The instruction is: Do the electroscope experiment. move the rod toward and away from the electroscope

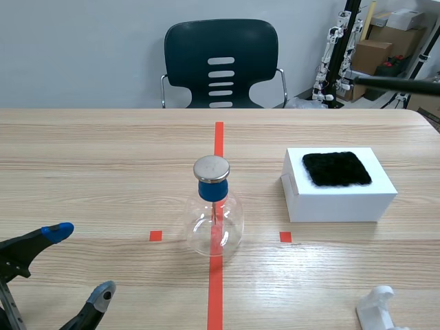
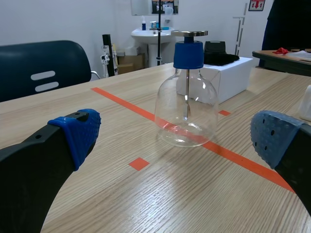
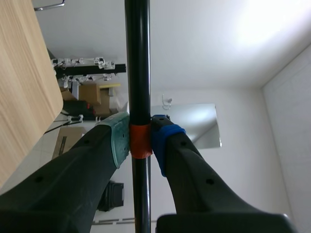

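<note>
The right gripper (image 3: 141, 141) is clamped on the rod (image 3: 137, 58) at its orange band (image 3: 141, 146), raised well apart from the glass flask (image 1: 214, 218); the rod appears light, stiff and slippery, so grip at that band, while the left gripper (image 1: 81, 263) is spread, empty.

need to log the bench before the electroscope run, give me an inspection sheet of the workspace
surface: wooden table with orange-red tape marks
job's things: electroscope upright on the centre tape line; black rod with an orange band, held off the table
clutter: white box with a black pad on top, on the robot's right; white holder at the near edge
grippers: left gripper open, low, holding nothing; right gripper shut on the rod at the orange band
cables: nothing seen
surroundings: dark chair across the table; cardboard boxes behind
</note>
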Action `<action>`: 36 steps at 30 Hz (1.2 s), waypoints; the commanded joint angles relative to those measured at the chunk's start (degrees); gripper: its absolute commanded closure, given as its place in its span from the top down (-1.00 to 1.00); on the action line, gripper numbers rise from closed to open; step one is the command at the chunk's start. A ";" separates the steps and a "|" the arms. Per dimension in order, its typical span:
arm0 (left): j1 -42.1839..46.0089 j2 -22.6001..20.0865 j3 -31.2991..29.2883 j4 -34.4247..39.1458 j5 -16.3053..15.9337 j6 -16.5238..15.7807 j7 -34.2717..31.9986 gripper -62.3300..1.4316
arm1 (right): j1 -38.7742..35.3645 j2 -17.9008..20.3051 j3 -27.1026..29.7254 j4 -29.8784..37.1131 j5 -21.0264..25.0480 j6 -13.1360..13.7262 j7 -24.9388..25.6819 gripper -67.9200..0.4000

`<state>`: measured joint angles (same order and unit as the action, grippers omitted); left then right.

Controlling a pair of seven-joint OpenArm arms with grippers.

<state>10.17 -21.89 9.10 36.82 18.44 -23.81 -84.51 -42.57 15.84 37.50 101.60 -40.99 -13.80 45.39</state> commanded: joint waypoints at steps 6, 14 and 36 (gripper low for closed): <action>0.13 0.24 0.00 0.26 -0.42 0.13 -1.01 1.00 | 0.48 -2.84 -1.90 0.00 -0.81 -3.58 1.11 -0.95; 0.13 0.24 0.00 0.26 -0.42 0.13 -1.01 1.00 | 0.50 -2.84 -1.90 0.00 -0.63 -3.58 1.07 -0.95; 0.13 0.24 0.00 0.26 -0.42 0.13 -1.03 1.00 | 0.70 -1.53 -2.19 0.44 -2.45 -5.90 -3.72 -0.95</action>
<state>10.17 -21.89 9.10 36.82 18.41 -23.81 -84.51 -42.57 12.73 35.07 101.47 -43.62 -19.07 43.05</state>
